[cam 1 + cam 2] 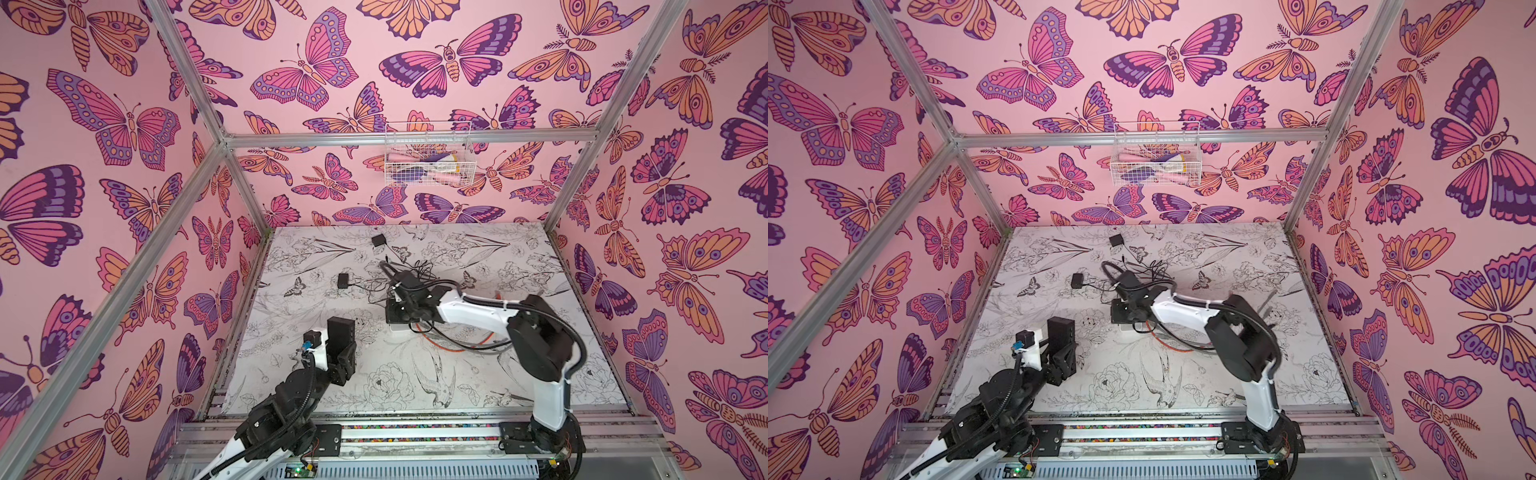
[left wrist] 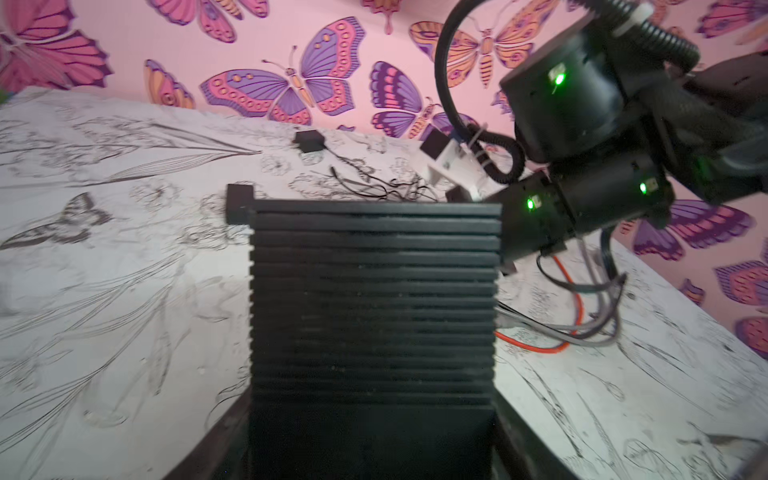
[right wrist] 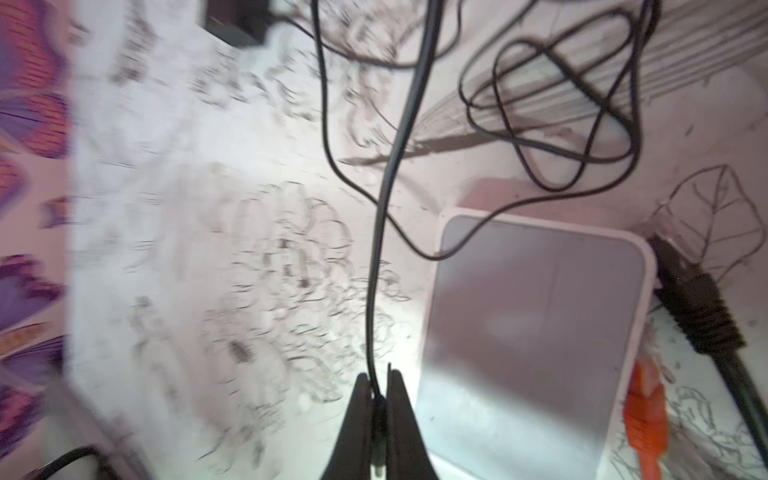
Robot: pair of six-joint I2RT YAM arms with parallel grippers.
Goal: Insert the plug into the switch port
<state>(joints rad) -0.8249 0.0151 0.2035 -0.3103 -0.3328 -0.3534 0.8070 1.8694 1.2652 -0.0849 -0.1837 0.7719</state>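
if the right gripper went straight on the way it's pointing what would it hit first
Most likely the floral tabletop: the right gripper, shut on the thin black cable, tilts down at bare table beside the white switch. Depth is unclear.

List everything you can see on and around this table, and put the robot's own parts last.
switch: one, white with a grey top, on the table beside the right claw
thin black cable: one, black, running from the right claw to a loose tangle
power adapters: two, black, far part of the table
orange cable: one, orange, against the switch's side
thick black cable: one, black, plug at the switch's corner
wire basket: one, white, on the back wall, contents unclear
table: one, white with black floral drawings
left claw: one, black, near left of the table
right claw: one, black, shut on the thin black cable
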